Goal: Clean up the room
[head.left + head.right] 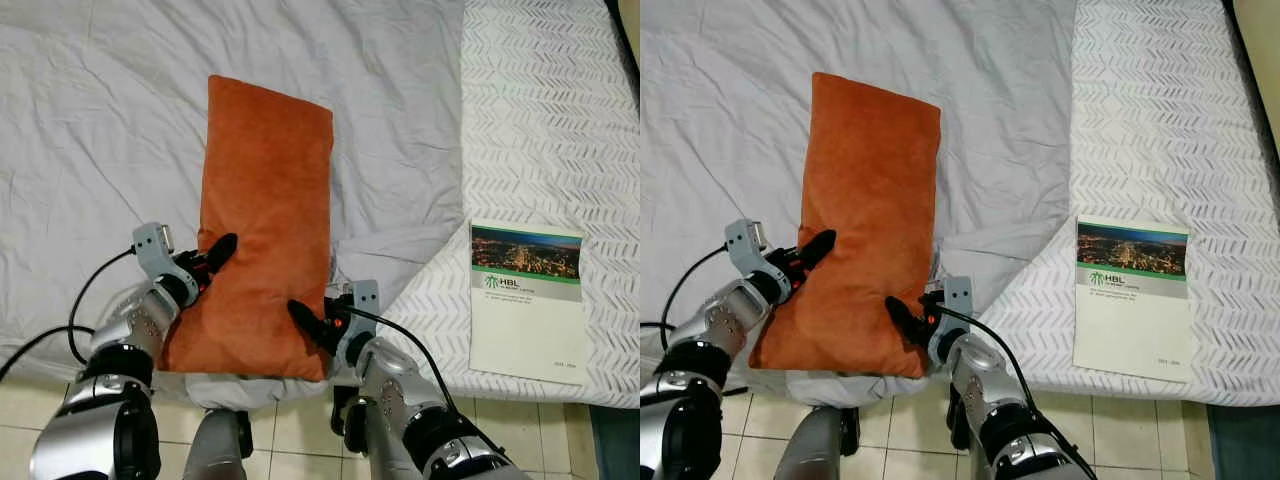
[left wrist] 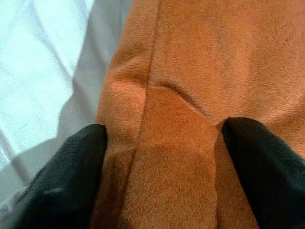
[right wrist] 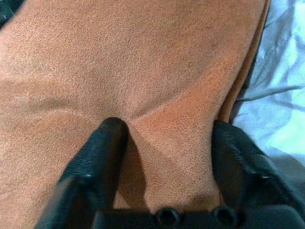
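At the bottom of the frame you see tiled floor [image 1: 300, 420] between the robot's arms, and part of its body cut off by the lower edge. Just above, both grippers hold the near end of the orange cushion [image 1: 262, 215]. Your left gripper [image 1: 205, 262], left of centre, has its jaws closed on the cushion's left edge; in the left wrist view the fabric bunches in a fold between the two black fingers [image 2: 66, 176]. Your right gripper [image 1: 315, 322], at lower centre, grips the cushion's near right corner, and in the right wrist view one finger [image 3: 95, 162] presses into the velvet face while the other sits at the seam, with the fabric creased between them.

The cushion lies lengthwise on the bed, running from the lower centre up to the upper centre of the frame, its near end close to the bed's edge. Under it spreads a wrinkled grey sheet [image 1: 100, 130], bunched beside the right gripper. At right, a white chevron-patterned cover [image 1: 530, 120] carries a brochure [image 1: 526, 300] marked HBL, with a night city photo on top; its smaller print is too fine to read.
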Motion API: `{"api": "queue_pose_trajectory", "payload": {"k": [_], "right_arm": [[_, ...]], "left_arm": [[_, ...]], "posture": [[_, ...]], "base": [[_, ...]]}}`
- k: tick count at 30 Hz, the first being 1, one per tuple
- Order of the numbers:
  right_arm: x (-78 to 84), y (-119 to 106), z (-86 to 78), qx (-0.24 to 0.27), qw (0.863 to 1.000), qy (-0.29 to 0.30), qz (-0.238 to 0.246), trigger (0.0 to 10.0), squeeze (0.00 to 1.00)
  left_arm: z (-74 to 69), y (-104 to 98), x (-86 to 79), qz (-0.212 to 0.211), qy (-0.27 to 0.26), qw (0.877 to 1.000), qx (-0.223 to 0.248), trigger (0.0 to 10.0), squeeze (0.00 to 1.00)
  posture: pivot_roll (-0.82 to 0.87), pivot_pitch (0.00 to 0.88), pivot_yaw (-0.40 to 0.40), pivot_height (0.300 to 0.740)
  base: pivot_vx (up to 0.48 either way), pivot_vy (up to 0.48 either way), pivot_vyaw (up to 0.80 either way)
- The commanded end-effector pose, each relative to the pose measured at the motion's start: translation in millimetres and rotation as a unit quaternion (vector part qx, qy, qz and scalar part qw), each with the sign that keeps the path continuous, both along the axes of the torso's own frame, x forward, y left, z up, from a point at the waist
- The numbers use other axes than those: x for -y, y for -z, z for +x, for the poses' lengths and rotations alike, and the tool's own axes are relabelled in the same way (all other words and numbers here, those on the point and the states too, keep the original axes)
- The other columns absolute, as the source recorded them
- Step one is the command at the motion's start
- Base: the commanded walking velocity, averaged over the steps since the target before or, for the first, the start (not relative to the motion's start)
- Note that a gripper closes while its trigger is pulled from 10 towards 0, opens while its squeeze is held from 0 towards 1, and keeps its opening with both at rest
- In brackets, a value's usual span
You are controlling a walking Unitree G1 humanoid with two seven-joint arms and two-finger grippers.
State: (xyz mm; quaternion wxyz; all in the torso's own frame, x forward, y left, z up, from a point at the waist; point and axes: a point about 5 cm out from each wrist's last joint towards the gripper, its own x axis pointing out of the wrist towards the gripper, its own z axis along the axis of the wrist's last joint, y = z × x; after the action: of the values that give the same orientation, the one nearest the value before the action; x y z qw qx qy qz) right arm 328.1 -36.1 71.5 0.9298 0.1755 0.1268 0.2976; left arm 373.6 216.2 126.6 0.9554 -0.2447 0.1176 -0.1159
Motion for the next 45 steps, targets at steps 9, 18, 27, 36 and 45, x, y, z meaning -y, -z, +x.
{"api": "queue_pose_trajectory", "payload": {"k": [9,18,27,36,45], "right_arm": [[-54.0,30.0,-39.4,-0.180,0.968,0.021,0.171,0.0,0.00],[-42.7,44.1,-45.7,-0.202,0.965,0.039,0.163,0.0,0.00],[-11.0,26.6,-29.2,-0.099,0.990,0.050,0.085,0.0,0.00],[33.7,-49.2,11.2,0.090,0.984,0.149,0.041,0.0,0.00],[79.8,-94.1,7.8,0.196,0.951,0.239,0.007,0.0,0.00]], "left_arm": [[-43.5,80.5,9.0,0.099,0.051,0.975,-0.195,0.0,0.00],[-57.2,92.7,10.8,0.182,0.075,0.966,-0.168,0.0,0.00],[-64.9,61.1,15.7,0.229,0.020,0.972,-0.039,0.0,0.00],[-39.5,4.1,18.2,0.295,-0.009,0.951,0.091,0.0,0.00],[-15.6,-32.6,24.4,0.314,0.000,0.937,0.151,0.0,0.00]], "posture": [[0.06,0.630,-0.103,0.740],[0.08,0.600,-0.085,0.740],[0.10,0.385,-0.095,0.740],[0.10,0.144,-0.096,0.740],[0.04,0.007,-0.067,0.740]], "base": [[0.000,0.000,0.00],[0.000,0.000,0.00],[0.000,0.000,0.00],[0.000,0.000,0.00],[0.000,0.000,0.00]]}}
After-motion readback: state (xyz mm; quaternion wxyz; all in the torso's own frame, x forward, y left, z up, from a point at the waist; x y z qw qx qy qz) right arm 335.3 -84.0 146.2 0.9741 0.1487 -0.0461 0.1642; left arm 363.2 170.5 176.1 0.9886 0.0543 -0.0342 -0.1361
